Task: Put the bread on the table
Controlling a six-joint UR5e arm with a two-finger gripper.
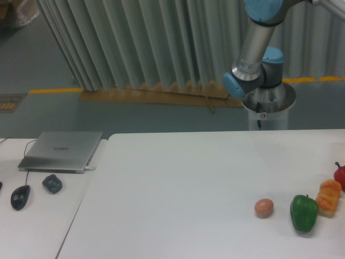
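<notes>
Orange-golden lumpy bread (329,197) lying on white table (178,189), near its right edge

1. Silver-and-blue robot arm (253,48) stands at the far right, behind the far edge of the white tabletop.
2. Round grey metal base pedestal (268,108) carries the arm's lowest blue-capped joint (237,85).
3. Silver tube link (254,42) rises from that joint, tilted slightly right, toward the top edge.
4. Second blue-capped joint (262,8) sits at the top, partly cropped.
5. Further link exits the frame at upper right.
6. Wrist and gripper are out of frame; fingers' state unseen.
</notes>
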